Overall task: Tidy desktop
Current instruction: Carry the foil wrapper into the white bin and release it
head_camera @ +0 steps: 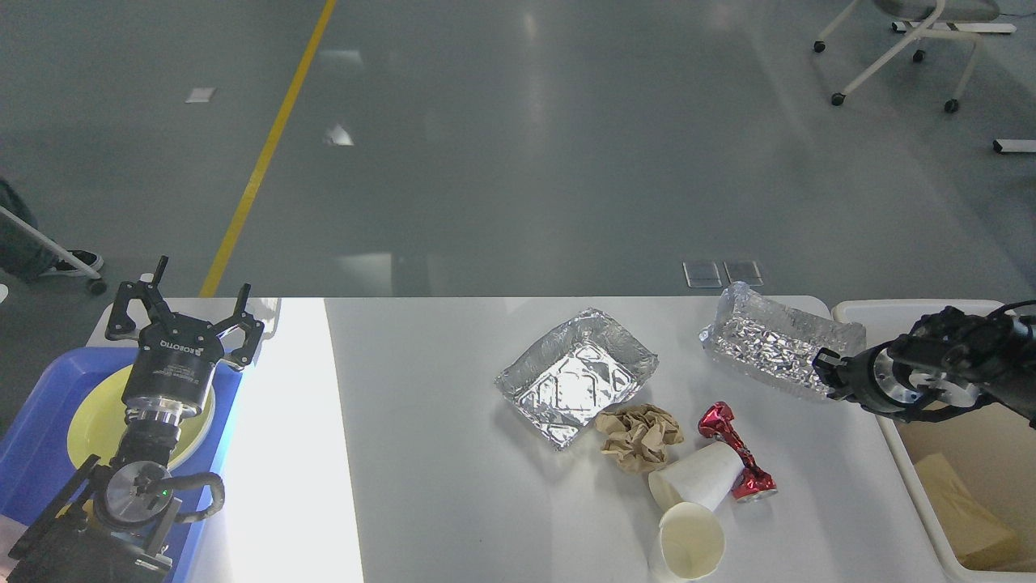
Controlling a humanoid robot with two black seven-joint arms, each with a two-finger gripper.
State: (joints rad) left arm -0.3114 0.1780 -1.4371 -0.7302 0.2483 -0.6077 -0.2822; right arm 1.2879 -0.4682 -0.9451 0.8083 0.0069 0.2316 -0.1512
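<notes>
The white desktop spans the lower half of the head view. My right gripper is shut on the near end of a crumpled foil tray and holds it lifted above the desktop's right edge, close to the cream bin. A second foil tray lies open at the centre. In front of it lie a crumpled brown paper ball, a crushed red can and two white paper cups, one on its side and one upright. My left gripper is open and empty above the blue tray.
A blue tray with a yellow plate sits at the left under my left arm. The cream bin holds brown paper. A wheeled chair stands on the floor far right.
</notes>
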